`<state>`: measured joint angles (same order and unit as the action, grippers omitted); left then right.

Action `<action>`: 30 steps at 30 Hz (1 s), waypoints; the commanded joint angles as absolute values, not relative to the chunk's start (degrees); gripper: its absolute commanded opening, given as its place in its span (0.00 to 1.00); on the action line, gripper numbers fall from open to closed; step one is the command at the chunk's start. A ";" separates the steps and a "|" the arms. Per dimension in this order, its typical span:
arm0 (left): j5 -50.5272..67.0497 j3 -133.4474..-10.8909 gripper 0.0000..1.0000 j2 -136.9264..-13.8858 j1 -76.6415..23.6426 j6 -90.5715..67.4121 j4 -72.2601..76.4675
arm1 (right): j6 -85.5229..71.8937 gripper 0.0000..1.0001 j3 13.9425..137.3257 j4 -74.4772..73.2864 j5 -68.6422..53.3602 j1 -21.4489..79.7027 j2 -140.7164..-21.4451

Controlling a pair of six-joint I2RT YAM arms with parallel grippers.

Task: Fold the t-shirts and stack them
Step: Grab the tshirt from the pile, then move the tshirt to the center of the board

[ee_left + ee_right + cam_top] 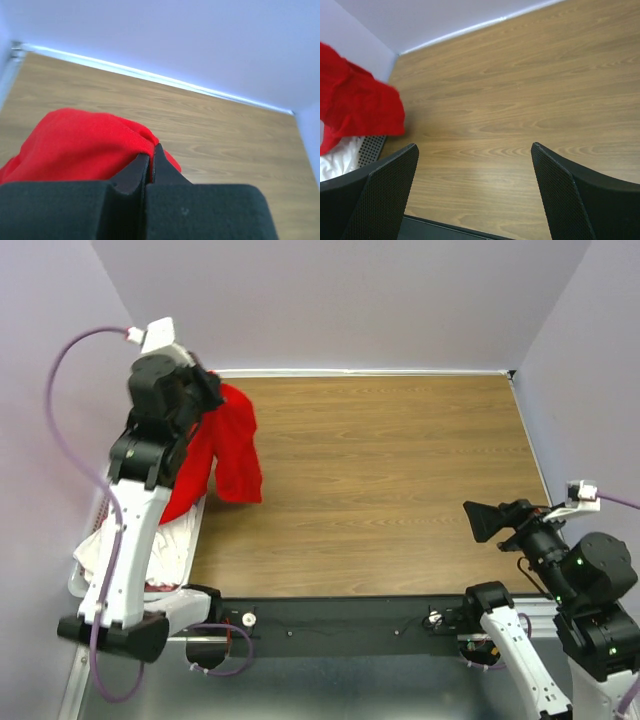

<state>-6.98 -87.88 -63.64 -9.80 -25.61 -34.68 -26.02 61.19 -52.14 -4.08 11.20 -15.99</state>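
Left gripper [207, 390] was clamped shut on a fold of the red t-shirt [232, 452], held up over the far-left corner of the table [400, 480]. In its wrist view the two black fingers [161, 162] met tip to tip with bright red cloth bunched just beyond them. The shirt was plain and soft. It hung from the grip in loose crumpled folds, its lower part draping down over the far end of the white laundry basket [194, 545] at the table's left edge. White t-shirts [98, 542] lay rumpled inside the basket. Well apart, at the near right, the right gripper [482, 521] hovered above bare wood with its jaws spread wide and nothing between them.
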 commanded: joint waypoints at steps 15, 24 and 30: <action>9.76 -107.08 0.06 -86.84 -33.83 -11.61 -13.55 | -25.57 1.00 59.41 -38.59 1.22 11.51 -36.47; -5.17 -70.60 0.99 -79.19 -33.84 -14.67 -2.55 | -25.75 1.00 57.83 -37.35 -2.69 11.51 -47.10; -4.31 -59.95 0.98 -78.05 -33.84 -19.60 -3.69 | -23.30 1.00 56.86 -36.91 -11.75 11.60 -59.91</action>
<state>-2.39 -62.83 -79.79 -33.87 -16.21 -5.96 -24.97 57.82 -37.60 -4.78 11.20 -54.24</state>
